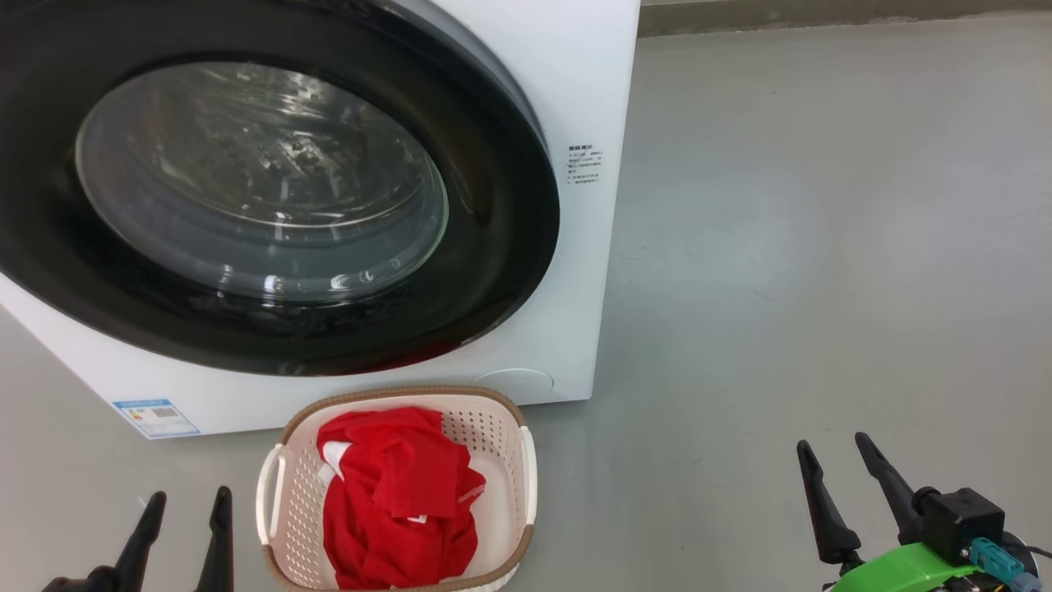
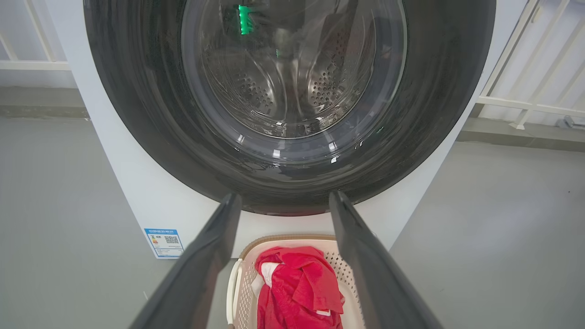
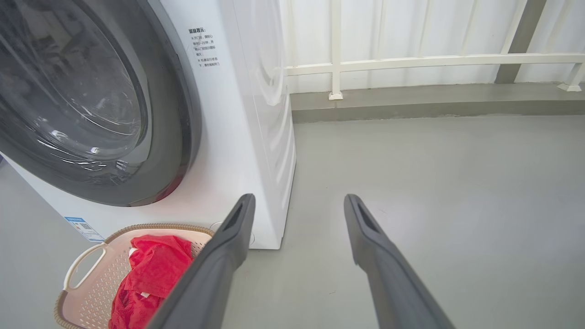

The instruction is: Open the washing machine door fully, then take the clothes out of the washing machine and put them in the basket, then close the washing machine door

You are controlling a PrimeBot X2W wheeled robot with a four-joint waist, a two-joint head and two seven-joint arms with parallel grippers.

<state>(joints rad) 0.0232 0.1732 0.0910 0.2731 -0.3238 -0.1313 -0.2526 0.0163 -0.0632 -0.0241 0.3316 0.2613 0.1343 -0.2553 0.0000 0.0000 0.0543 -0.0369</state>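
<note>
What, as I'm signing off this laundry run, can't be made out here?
Latch of the glossy black-rimmed round glass door: head view, hidden behind its rim.
Floor of the perforated steel drum: left wrist view, blurred by glare on the glass.
Count of the red fabric clothes in the cream perforated plastic basket: head view, heaped; near end cut off by the bottom edge.

Shut door [image 1: 509, 247] blocking the drum [image 2: 320, 91] at 10 o'clock, white washing machine [image 1: 575, 82] front from 9 to 12, basket [image 1: 403, 391] heaped with red clothes [image 1: 394, 501] just before its base at 7 o'clock, bare grey floor [image 1: 822, 247] free from 1 to 5 o'clock, railing [image 3: 411, 61] well beyond.
</note>
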